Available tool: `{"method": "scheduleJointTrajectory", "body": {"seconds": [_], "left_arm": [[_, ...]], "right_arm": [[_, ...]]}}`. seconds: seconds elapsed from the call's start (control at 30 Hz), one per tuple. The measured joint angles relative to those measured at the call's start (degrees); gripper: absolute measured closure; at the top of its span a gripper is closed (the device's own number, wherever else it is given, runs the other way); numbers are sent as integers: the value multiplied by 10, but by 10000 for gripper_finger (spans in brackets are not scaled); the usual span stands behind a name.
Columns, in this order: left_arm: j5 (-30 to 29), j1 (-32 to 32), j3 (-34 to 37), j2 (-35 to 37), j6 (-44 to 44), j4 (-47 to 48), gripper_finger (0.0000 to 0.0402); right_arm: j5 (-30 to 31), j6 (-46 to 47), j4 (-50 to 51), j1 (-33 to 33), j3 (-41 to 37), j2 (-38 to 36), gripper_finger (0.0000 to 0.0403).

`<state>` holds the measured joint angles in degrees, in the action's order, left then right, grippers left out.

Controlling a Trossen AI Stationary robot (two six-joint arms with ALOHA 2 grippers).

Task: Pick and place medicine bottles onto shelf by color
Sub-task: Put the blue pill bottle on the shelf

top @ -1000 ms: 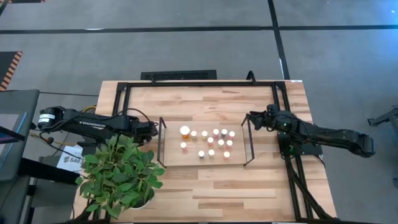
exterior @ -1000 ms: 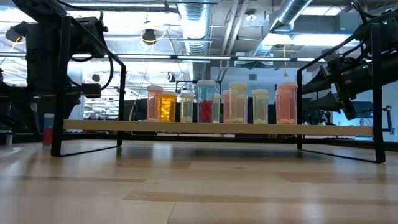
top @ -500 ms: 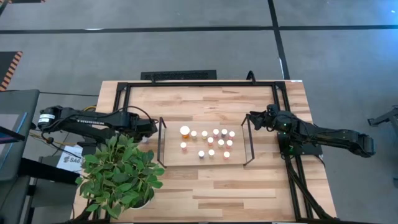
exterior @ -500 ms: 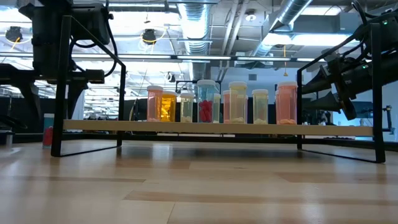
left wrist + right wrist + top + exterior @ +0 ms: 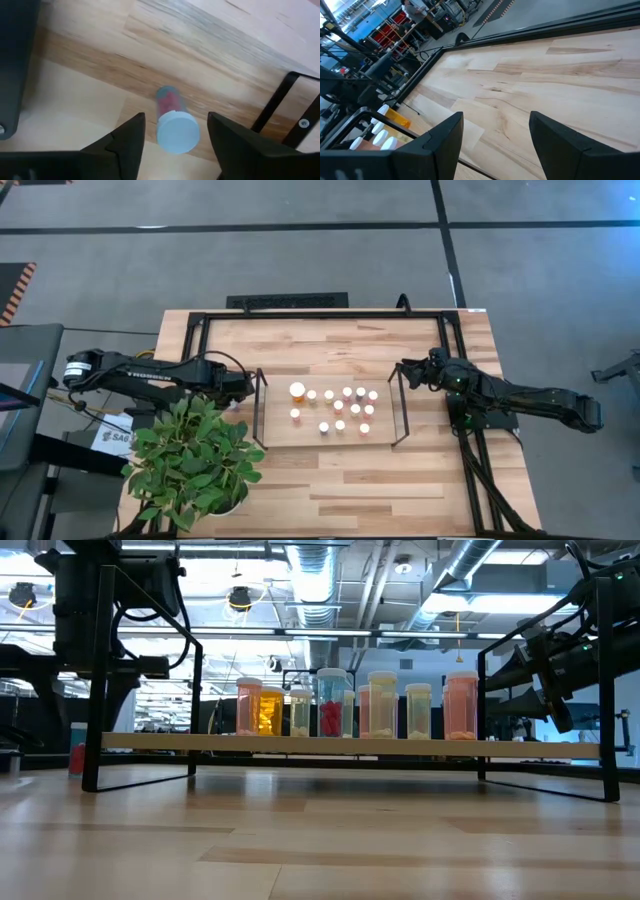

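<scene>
One red-filled bottle point(image 5: 172, 120) stands upright on the table, straight below the left gripper point(image 5: 175, 132) and between its parted fingers, which touch nothing; its white cap faces the gripper, so its long axis runs away from it, beside the shelf point(image 5: 276, 432)'s black end frame; the right gripper point(image 5: 408, 370), fingers apart and empty, waits past the shelf's far end, so the left arm is much the nearer.

A leafy green potted plant point(image 5: 195, 455) sits at the near left corner of the light-wood table point(image 5: 330, 495), its leaves spreading past the table's edge. A large black frame point(image 5: 320, 314) runs around the tabletop. White papers point(image 5: 112, 435) lie beside the table, just left of the plant.
</scene>
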<state>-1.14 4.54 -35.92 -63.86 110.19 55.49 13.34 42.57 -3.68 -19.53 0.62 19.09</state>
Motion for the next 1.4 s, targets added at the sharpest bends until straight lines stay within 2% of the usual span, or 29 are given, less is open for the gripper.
{"method": "scheduleJointTrajectory", "body": {"seconds": [0.27,0.43,0.93,1.1,1.27,1.4], "left_arm": [[-2,0,0,0,-6,-4,263],[-5,0,0,0,-20,-5,289],[-27,1,0,2,-30,-9,295],[-68,20,-41,2,-95,39,295],[-147,53,-108,2,-189,109,295],[-204,81,-150,2,-278,120,295]], "right_arm": [[0,0,0,0,0,0,154],[0,0,0,0,0,0,154],[0,0,0,0,0,0,154],[0,0,0,0,0,0,154],[0,0,0,0,0,0,154],[0,0,0,0,0,0,154]]}}
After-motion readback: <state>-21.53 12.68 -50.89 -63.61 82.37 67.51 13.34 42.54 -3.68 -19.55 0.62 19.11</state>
